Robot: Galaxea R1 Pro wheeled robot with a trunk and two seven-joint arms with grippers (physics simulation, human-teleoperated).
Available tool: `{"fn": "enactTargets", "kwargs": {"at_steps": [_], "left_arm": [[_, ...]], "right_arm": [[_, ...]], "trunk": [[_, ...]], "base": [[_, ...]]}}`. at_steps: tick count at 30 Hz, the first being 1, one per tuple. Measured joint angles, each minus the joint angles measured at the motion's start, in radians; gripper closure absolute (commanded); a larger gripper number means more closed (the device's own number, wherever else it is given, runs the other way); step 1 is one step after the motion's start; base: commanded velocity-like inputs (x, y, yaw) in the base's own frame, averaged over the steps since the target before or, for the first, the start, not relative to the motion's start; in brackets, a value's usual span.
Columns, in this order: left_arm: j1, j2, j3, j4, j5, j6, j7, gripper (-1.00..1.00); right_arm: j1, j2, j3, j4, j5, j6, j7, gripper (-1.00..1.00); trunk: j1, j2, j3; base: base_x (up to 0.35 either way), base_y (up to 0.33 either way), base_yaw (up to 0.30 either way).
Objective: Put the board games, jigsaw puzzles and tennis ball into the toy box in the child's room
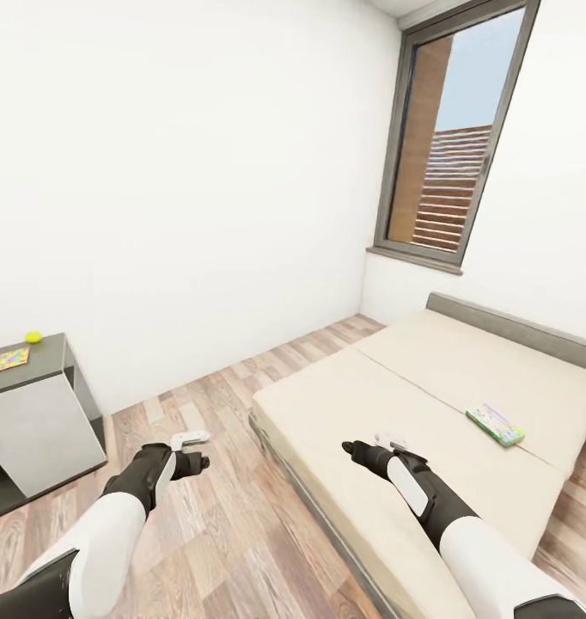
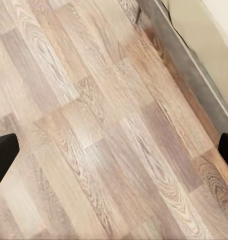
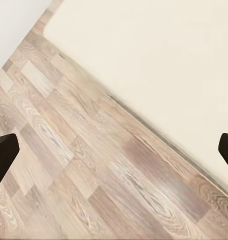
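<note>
Nearest, low in the head view: left arm with its gripper (image 1: pixel 190 438) over bare plank floor (image 1: pixel 216 533), right arm with its gripper (image 1: pixel 387 443) above the near edge of the bed (image 1: pixel 370 404). In both wrist views, dark fingertips (image 2: pixel 3 155) (image 3: pixel 3 155) at opposite edges of the picture with only floor or mattress between: spread wide, holding nothing.

Far left: low dark section of the table (image 1: pixel 35 404), carrying a jigsaw puzzle (image 1: pixel 6 359), flat, square, speckled yellow, pink, blue and green, and just behind it, near the wall, a tennis ball (image 1: pixel 33 337), small and yellow-green. Middle: white wall and floor. Right: beige mattress with grey frame and headboard, window (image 1: pixel 452 146) above. On the mattress, toward its far right side and well apart from the right gripper, a board game (image 1: pixel 495 425): flat, rectangular, green-edged with a pale printed face, lettering too small to read.

Likely trouble from here: thin box on soft mattress, so fingers pressing down may sink and slide off the lid; long reach across the bed, risking the base bumping the frame. Ball prone to rolling off the table if nudged.
</note>
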Motion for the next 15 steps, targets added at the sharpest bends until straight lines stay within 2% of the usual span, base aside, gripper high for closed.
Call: {"fn": "enactTargets", "kwargs": {"at_steps": [6, 15], "left_arm": [[0.0, 0.0, 0.0, 0.0, 0.0, 0.0, 0.0, -1.0], [0.0, 0.0, 0.0, 0.0, 0.0, 0.0, 0.0, -1.0]], "right_arm": [[0.0, 0.001, 0.0, 0.0, 0.0, 0.0, 0.0, -1.0], [0.0, 0.002, 0.001, 0.0, 0.0, 0.0, 0.0, -1.0]], "trunk": [[0.0, 0.0, 0.0], [0.0, 0.0, 0.0]], "base": [[0.0, -0.113, 0.289], [-0.013, -0.036, 0.289]]}}
